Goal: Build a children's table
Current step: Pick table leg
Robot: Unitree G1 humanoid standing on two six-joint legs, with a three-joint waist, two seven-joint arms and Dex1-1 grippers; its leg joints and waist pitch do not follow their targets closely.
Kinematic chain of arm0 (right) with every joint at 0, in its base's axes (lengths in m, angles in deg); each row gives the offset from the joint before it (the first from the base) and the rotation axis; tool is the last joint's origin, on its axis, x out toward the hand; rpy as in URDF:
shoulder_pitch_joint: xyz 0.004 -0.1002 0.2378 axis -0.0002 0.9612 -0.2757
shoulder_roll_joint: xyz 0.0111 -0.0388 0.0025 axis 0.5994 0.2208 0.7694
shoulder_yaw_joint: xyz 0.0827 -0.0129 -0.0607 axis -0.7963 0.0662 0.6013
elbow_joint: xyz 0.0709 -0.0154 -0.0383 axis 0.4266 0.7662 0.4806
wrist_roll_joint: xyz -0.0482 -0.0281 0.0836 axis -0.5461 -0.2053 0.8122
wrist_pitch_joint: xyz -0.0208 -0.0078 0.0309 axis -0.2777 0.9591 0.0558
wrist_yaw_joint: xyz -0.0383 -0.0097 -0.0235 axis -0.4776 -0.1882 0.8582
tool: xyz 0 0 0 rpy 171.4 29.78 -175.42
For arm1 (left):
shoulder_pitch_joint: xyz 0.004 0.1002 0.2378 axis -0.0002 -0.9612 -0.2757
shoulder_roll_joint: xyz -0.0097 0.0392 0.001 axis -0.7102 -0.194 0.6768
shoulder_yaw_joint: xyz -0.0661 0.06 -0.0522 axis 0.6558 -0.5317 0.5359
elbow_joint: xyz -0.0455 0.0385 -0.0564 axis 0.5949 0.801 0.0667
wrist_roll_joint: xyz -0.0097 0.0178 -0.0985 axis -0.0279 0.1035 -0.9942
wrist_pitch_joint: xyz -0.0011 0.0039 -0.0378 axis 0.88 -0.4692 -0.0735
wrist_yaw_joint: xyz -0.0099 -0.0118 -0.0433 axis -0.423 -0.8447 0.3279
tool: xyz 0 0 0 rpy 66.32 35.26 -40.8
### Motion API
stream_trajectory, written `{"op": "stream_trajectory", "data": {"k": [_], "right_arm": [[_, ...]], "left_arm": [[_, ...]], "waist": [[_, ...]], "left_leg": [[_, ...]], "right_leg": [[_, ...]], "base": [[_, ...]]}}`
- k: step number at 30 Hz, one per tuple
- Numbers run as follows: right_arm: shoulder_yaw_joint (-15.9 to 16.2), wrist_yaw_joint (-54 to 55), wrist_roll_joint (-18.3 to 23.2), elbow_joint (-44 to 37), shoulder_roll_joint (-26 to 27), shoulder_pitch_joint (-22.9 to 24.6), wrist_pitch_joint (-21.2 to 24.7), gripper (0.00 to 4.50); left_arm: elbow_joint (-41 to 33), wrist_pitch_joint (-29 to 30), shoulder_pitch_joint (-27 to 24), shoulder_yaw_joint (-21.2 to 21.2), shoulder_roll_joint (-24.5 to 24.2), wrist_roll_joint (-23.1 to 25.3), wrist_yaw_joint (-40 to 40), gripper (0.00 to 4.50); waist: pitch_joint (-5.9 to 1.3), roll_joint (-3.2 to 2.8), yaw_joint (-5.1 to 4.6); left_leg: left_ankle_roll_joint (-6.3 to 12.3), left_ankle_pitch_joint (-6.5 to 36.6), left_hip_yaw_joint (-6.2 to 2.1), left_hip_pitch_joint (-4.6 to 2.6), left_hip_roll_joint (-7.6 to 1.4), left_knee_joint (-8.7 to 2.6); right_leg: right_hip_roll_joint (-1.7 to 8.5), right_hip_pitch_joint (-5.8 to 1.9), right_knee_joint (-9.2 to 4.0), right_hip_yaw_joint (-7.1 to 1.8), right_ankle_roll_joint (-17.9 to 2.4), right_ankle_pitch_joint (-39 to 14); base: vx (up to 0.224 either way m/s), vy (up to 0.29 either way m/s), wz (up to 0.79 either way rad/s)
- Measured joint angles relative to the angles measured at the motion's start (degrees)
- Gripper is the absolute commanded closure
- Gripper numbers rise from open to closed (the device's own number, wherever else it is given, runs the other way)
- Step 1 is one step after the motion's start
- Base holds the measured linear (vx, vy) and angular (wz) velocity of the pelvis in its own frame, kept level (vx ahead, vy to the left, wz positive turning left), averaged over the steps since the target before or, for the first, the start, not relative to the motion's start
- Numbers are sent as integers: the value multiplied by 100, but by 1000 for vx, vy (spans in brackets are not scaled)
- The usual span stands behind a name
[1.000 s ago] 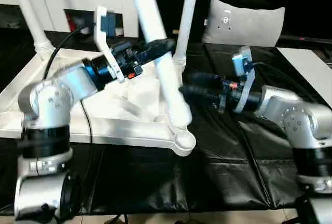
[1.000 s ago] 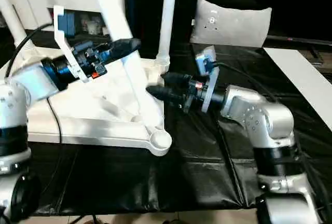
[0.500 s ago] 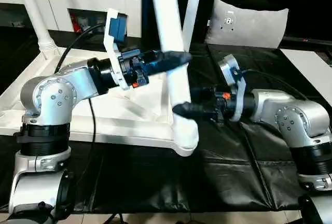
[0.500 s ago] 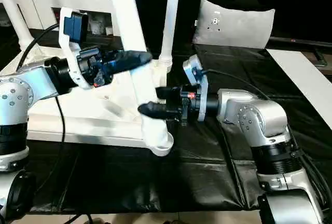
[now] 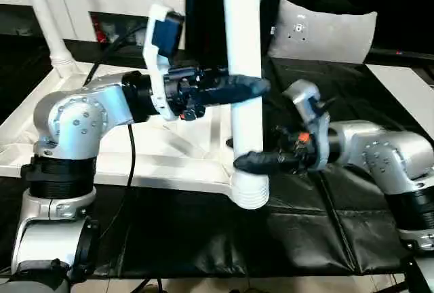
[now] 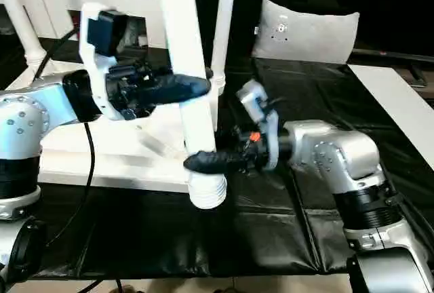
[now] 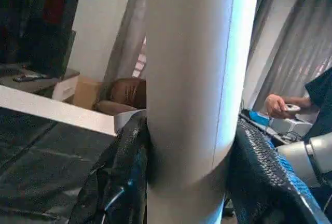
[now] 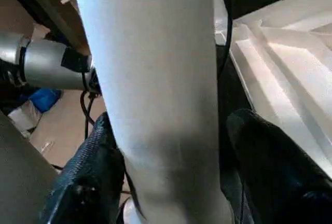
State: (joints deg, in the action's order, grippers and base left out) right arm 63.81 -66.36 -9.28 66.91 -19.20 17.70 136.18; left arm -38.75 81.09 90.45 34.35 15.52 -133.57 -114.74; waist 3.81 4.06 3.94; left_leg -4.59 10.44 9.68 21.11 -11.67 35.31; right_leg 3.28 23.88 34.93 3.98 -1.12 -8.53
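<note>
The children's table top [image 5: 169,150] lies upside down on the left, ribs up. Two white legs stand in its far corners [image 5: 44,22] [image 6: 222,15]. A third leg [image 5: 244,35] is held upright over the near right corner, where its ribbed lower end [image 5: 249,194] hides the socket. My left gripper [image 5: 247,89] is shut on this leg at mid height, both fingers [image 7: 122,172] pressed to its sides. My right gripper [image 5: 247,162] straddles the leg just above the ribbed end. It is still open, and a thin gap shows beside one finger [image 8: 270,167].
A black sheet [image 5: 203,232] covers the work surface. The white-grey cushion [image 5: 322,32] leans at the back right, with a flat white board [image 5: 407,86] at the far right. White cabinets [image 5: 81,1] stand behind. A person's hand [image 7: 282,105] shows in the left wrist view.
The held leg has swung from a tilt to upright over the near right corner. My right gripper has moved onto its lower part, and its fingers have narrowed around it.
</note>
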Motion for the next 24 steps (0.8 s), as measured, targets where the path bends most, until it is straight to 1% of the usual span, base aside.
{"op": "stream_trajectory", "data": {"k": [6, 9, 14, 16, 18, 21, 23, 24], "right_arm": [[118, -81, -110, -71, -12, 2, -58, 133], [242, -99, -200, -72, -57, 3, -158, 133], [279, -96, -271, -71, -51, 7, -169, 133], [279, -94, -275, -71, -44, 7, -169, 161], [279, -96, -270, -72, -25, 7, -169, 167], [280, -94, -273, -71, -6, 7, -169, 204], [283, -95, -281, -73, 2, 7, -186, 213], [283, -94, -285, -72, 1, 7, -189, 227]], "left_arm": [[4, -38, 30, -117, -22, 64, -150, 273], [37, -46, 68, -193, -23, 123, -174, 273], [72, -140, 123, -221, 1, 192, -186, 273], [73, -150, 123, -228, 6, 195, -187, 273], [79, -160, 123, -229, 0, 211, -186, 273], [112, -163, 123, -238, -18, 216, -192, 273], [118, -196, 123, -254, -46, 259, -210, 273], [118, -205, 123, -258, -52, 269, -229, 273]], "waist": [[0, 1, 17], [0, 1, 43], [0, 1, 71], [0, 1, 87], [0, 1, 87], [0, 1, 97], [0, 0, 99], [0, 1, 100]], "left_leg": [[0, 0, 0, 1, 0, 0], [0, 0, 0, 1, 0, 0], [0, 0, 0, 0, 0, 0], [0, 0, 0, 0, 0, 0], [0, 0, 0, 0, 0, 0], [0, 0, 0, 0, 0, 1], [0, 0, 0, 0, 0, 1], [0, 0, 0, 0, 0, 1]], "right_leg": [[0, 0, 0, 0, 0, 0], [0, 0, 0, 0, 0, 0], [0, 0, 0, 0, 0, 0], [0, 0, 0, 0, 0, 0], [0, 0, 0, 0, 0, 0], [0, 0, 0, 0, 0, 0], [0, -1, 0, 0, 0, 0], [0, -1, 0, 0, 0, 0]], "base": [[0, 0, 0], [0, 0, 0], [0, 0, 0], [0, 0, 0], [0, 0, 0], [0, 0, 0], [0, 0, 0], [0, 0, 0]]}}
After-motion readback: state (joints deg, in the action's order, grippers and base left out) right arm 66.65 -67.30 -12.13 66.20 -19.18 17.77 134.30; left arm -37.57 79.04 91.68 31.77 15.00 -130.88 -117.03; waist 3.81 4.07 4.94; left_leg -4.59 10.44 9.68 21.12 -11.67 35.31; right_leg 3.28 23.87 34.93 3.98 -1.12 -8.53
